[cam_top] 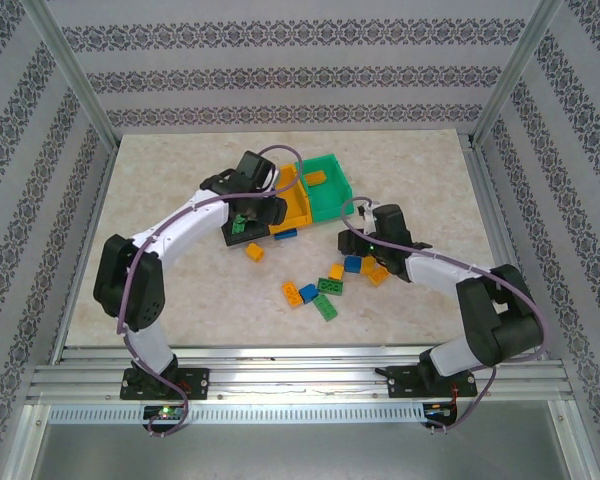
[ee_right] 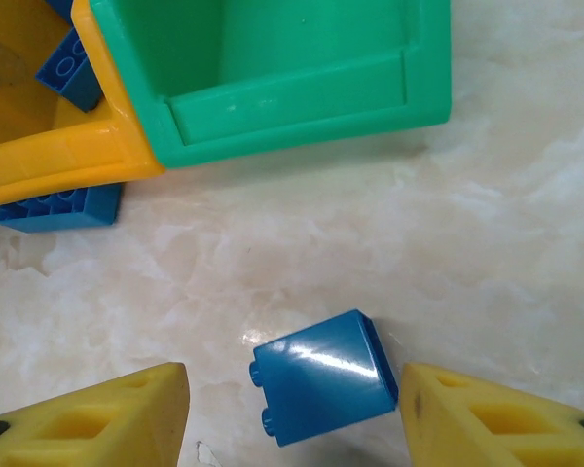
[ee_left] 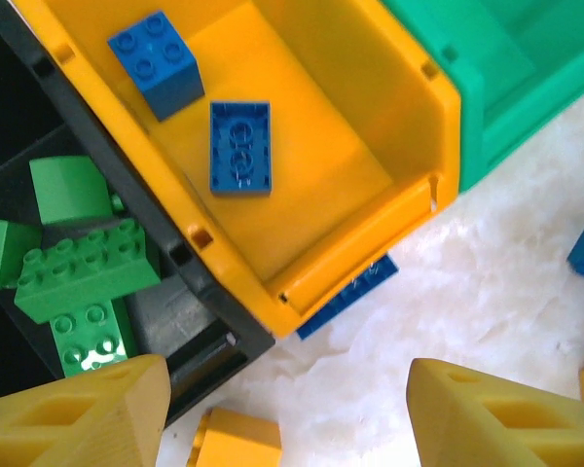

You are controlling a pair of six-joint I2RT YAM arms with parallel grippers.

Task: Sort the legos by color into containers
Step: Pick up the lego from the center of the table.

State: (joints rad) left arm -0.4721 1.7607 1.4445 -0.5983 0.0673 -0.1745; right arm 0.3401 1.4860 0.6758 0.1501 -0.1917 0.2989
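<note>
Your left gripper (ee_left: 287, 389) hangs over the front edge of the black bin (ee_left: 214, 355), fingers apart and empty. That bin holds green bricks (ee_left: 88, 268). An orange brick (ee_left: 236, 438) lies on the table (ee_right: 487, 243) just before this edge. A flat blue brick (ee_left: 355, 287) is half under the front edge of the orange bin (ee_left: 419, 126). The green bin (ee_left: 526, 107) ends the row. Your right gripper (ee_right: 292, 389) stands open around a tipped blue brick (ee_right: 321, 384), with bare table toward the right edge.
</note>
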